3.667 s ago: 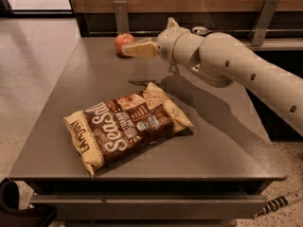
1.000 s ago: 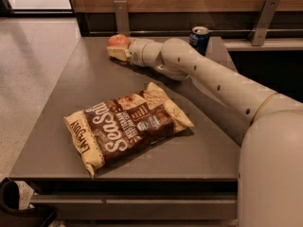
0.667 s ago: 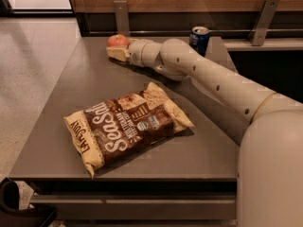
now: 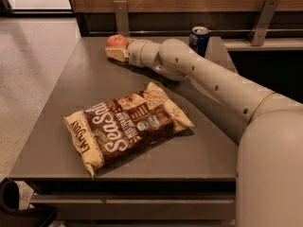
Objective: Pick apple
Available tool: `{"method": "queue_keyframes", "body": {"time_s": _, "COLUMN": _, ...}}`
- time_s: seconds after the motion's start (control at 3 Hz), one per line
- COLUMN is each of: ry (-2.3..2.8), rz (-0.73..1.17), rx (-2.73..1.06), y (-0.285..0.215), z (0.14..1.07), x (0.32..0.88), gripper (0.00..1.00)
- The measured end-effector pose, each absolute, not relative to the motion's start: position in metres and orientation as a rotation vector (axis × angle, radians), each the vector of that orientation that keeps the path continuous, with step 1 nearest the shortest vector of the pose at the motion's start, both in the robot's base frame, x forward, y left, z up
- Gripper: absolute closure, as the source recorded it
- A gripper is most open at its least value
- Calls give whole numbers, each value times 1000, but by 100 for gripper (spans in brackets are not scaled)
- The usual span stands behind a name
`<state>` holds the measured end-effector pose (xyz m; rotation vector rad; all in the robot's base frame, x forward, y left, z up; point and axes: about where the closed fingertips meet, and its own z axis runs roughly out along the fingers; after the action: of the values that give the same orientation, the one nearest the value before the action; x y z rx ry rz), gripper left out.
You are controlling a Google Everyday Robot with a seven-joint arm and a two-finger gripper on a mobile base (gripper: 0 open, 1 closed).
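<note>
The apple [image 4: 117, 40] sits at the far edge of the worktop [image 4: 71, 89], just behind and touching the pale tip of the gripper [image 4: 116, 53], which reaches in from the right. The gripper has hold of it. A soda can [image 4: 199, 39] stands apart to the right.

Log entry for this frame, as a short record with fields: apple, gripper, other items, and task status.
surface: grey table
apple: apple, at the table's far edge, left of centre
gripper: gripper, holding the apple, low over the table
arm: arm, reaches from lower right across to the far edge
soda can: soda can, upright at the far right, apart from the apple
chip bag: chip bag, flat on the near half, clear of the arm
status: apple not visibly lifted
</note>
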<state>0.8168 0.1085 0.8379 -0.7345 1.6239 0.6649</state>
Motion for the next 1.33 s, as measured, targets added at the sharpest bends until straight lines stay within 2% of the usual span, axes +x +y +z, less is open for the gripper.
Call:
{"method": "queue_keyframes", "body": {"time_s": 0.67, "ry": 1587, "rz": 708, "rx": -769, "y": 93, "z": 867, "x": 787, "gripper": 100}}
{"method": "queue_keyframes", "body": {"time_s": 1.33, "ry": 1549, "rz": 671, "rx": -857, "y": 76, "z": 922, "x": 751, "gripper": 100}}
